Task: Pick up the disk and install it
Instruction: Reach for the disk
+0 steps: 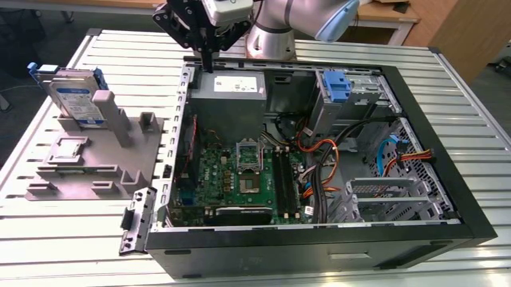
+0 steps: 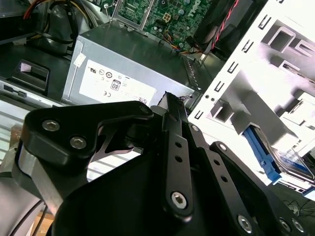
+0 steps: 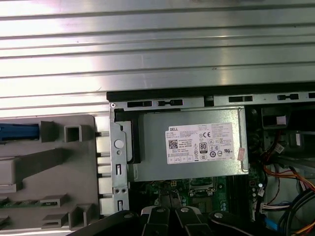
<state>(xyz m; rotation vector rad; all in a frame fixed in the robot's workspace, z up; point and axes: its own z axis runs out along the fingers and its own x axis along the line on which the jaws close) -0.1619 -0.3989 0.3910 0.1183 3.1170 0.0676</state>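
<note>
You'll find print in two places: a white sticker (image 3: pixel 204 143) with certification marks on the grey power-supply box (image 3: pixel 150 164), and a blue-banded label (image 1: pixel 80 106) on the disk (image 1: pixel 66 81).

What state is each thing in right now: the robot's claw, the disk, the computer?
gripper, shut, empty, over the power supply.
disk, standing upright in the grey holder, not yet picked up.
computer case, lying on its side, side panel off, insides exposed.
power supply, mounted inside the case.
</note>
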